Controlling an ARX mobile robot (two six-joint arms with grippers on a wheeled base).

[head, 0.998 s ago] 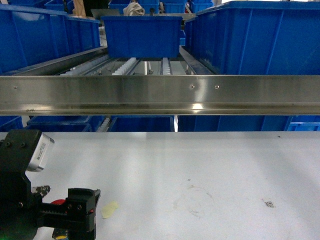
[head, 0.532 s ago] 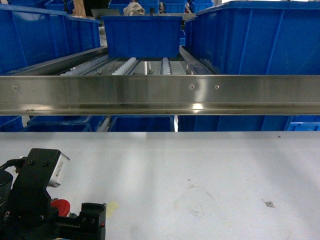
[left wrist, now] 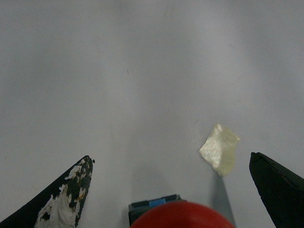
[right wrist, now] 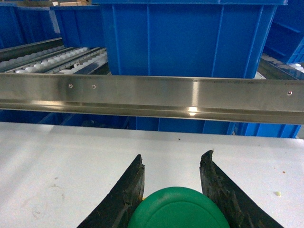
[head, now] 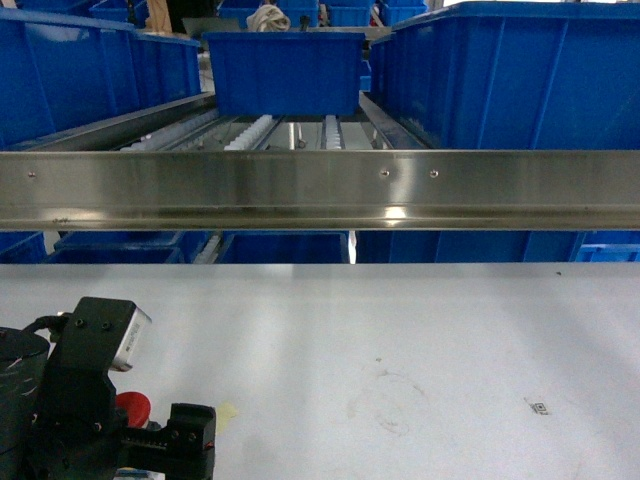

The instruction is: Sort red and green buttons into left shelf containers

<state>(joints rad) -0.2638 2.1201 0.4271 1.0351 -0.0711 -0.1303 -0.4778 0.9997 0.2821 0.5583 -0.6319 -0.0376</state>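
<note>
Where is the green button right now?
In the right wrist view, the green button sits at the bottom centre between the right tool's fingers, over the white table.

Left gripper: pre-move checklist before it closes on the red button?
1. Left gripper open: ok, fingers spread wide apart.
2. Red button between the fingers: ok, roughly centred low in the left wrist view.
3. Fingers touching the button: not ok, clear gaps on both sides.
4. Tape scrap out of the grasp: not ok, it lies inside the right finger's closing path.
5. Right gripper holding the green button: ok, fingers sit close against its cap.
6. Left blue bins free to receive: cannot tell, insides hidden.
</note>
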